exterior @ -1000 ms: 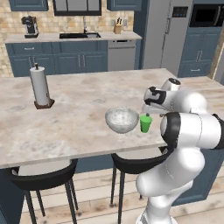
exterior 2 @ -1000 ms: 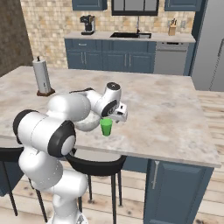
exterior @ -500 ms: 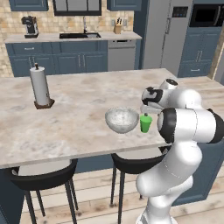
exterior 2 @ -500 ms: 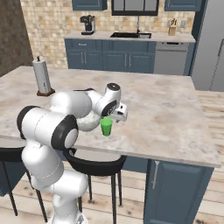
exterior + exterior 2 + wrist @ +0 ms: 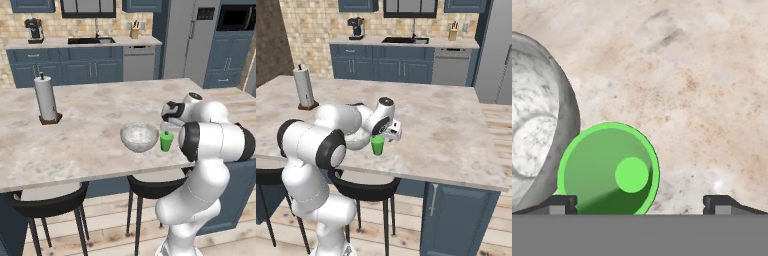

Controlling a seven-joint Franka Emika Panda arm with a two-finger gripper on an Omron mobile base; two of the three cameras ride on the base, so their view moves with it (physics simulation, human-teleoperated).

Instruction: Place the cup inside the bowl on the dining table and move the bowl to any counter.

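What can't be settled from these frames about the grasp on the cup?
- Cup base and lower rim: cut off at the bottom of the hand view.
- Finger contact: gripper tips spread wide, one beside the cup; touching unclear.
- Gripper fingers in base views: hidden behind the arm's wrist.
- Bowl: mostly hidden by the arm in the right base view.

No text, label, brand, number or sign can be read on anything in these pictures.

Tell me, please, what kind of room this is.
A rendered home kitchen, it seems. A sink sits in the counter over blue cabinets, with a coffee maker and a refrigerator along the wall. In front, the dining table with stools carries the bowl and the cup.
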